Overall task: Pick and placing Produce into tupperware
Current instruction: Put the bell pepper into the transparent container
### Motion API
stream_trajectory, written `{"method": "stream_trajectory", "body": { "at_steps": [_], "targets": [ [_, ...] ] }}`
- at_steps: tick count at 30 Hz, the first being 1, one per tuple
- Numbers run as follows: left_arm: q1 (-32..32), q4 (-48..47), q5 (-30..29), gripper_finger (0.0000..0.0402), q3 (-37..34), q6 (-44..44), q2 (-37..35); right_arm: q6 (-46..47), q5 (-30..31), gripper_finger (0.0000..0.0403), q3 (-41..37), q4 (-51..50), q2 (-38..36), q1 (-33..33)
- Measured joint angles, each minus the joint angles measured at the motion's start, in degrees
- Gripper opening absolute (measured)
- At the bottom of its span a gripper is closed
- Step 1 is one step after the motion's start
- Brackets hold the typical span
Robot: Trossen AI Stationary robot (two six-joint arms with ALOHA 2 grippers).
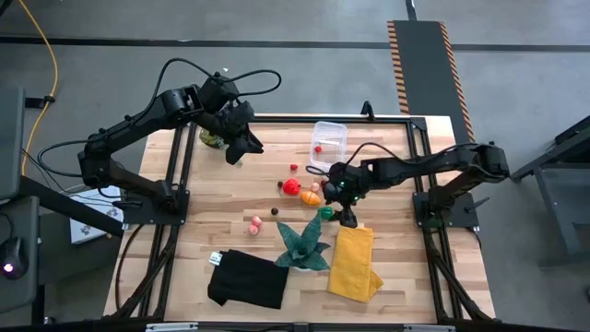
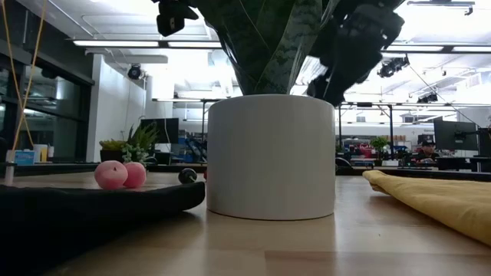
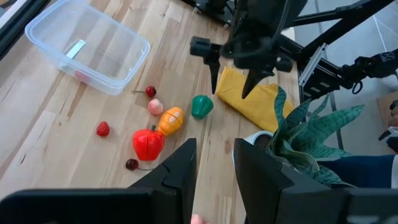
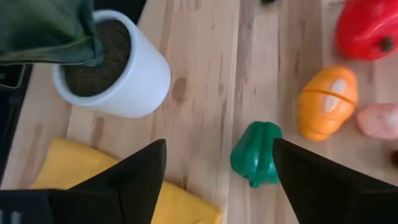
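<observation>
The clear tupperware (image 1: 328, 141) stands at the table's far middle with a small red piece (image 1: 318, 148) inside; it also shows in the left wrist view (image 3: 87, 53). Toy produce lies loose on the wood: a red pepper (image 1: 291, 187), an orange piece (image 1: 312, 195), a green pepper (image 1: 325, 213), pink pieces (image 1: 255, 221) and small dark and red ones. My right gripper (image 4: 221, 149) is open, pointing down just above the green pepper (image 4: 255, 155), touching nothing. My left gripper (image 1: 244, 143) is open and empty, raised over the table's far left.
A teal spiky plant in a white pot (image 1: 302, 247) stands just on the near side of the green pepper. A folded yellow cloth (image 1: 353, 263) lies to its right and a black cloth (image 1: 247, 279) to its left. A small leafy plant (image 1: 212, 138) stands far left.
</observation>
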Motion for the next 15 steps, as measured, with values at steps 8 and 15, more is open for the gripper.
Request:
{"method": "stream_trajectory", "body": {
  "at_steps": [8,15],
  "targets": [
    [0.0,-1.4,0.0,0.0095,0.0,0.7,0.0,0.2,0.4,0.0296,0.0,2.6,5.1,0.5],
    [0.0,-2.3,-0.2,0.0095,0.0,0.9,0.0,1.7,0.6,0.0296,0.0,2.8,7.4,-0.8]
  ]
}}
